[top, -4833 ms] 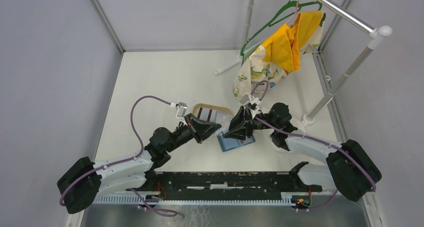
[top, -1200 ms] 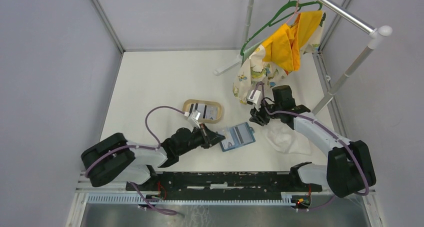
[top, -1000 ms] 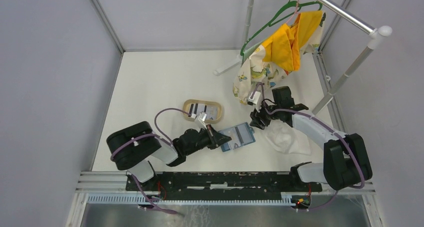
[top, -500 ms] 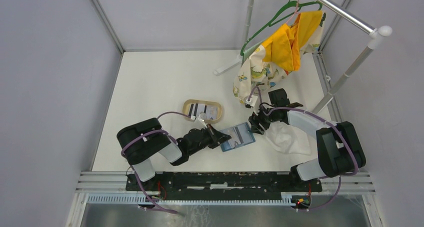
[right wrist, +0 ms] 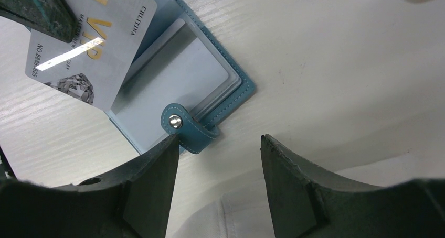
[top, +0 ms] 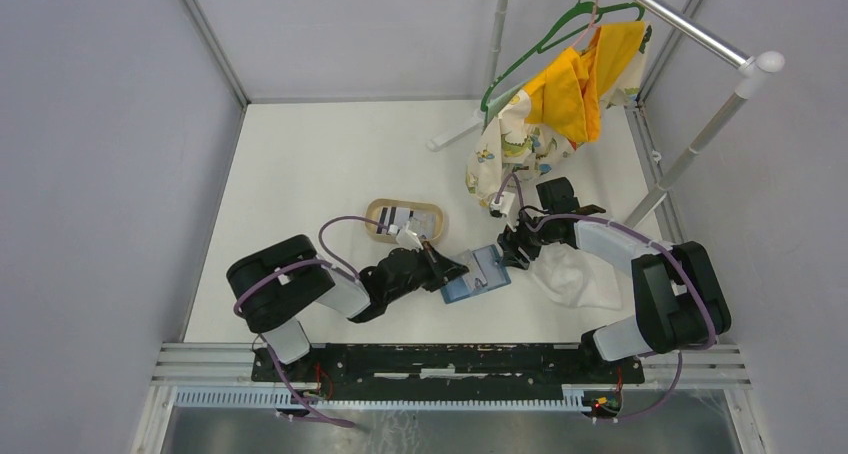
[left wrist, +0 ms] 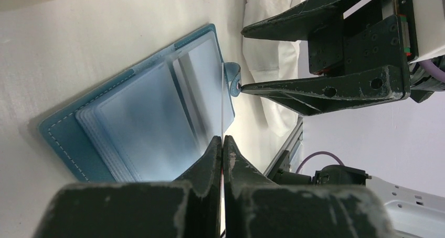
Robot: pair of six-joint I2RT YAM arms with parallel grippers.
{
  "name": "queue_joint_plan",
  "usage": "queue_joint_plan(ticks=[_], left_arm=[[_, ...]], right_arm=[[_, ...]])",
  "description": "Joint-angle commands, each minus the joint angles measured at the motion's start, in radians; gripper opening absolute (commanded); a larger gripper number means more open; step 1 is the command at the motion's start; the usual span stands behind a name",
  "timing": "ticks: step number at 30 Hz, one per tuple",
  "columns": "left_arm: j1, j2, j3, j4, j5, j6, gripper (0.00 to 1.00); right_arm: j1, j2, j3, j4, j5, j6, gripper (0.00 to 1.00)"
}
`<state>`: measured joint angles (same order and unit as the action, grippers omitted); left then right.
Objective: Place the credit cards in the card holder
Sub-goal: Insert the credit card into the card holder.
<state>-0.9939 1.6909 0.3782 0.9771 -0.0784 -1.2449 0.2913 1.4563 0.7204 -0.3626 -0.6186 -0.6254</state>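
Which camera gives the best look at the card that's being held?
The right wrist view: the card faces it, print readable, over the open wallet. The left wrist view sees it edge-on, a thin line pinched in the left gripper. From the top it is too small.

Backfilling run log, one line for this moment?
left jaws: shut on credit card | position: over open card holder | right jaws: open by snap tab
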Motion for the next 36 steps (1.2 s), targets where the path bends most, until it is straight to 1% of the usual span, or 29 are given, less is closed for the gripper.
queue_joint_plan(ticks=[1, 8, 19, 25, 31, 36], left_arm=[[0.008, -0.032, 0.024, -0.029, -0.027, -0.020, 0.02], [0.008, -0.054, 0.001, -0.064, -0.047, -0.038, 0.02], [0.012, -0.022, 0.017, -0.118, -0.032, -0.046, 0.02], [0.017, 0.025, 0.055, -0.153, 0.018, -0.056, 0.02], [0.023, 0.044, 0.059, -0.174, 0.032, -0.073, 0.02], [0.025, 0.024, 0.062, -0.245, 0.021, -0.079, 0.02]], right_arm=[[-0.006, 0.006, 0.036, -0.002, 0.005, -0.019, 0.64], [-0.005, 0.007, 0.036, -0.005, 0.002, -0.022, 0.64], [-0.004, 0.023, 0.037, -0.012, 0.005, -0.026, 0.64], [-0.005, 0.045, 0.042, -0.020, 0.007, -0.030, 0.63], [-0.004, 0.055, 0.042, -0.025, 0.009, -0.031, 0.62], [-0.005, 0.056, 0.044, -0.027, 0.007, -0.031, 0.62]])
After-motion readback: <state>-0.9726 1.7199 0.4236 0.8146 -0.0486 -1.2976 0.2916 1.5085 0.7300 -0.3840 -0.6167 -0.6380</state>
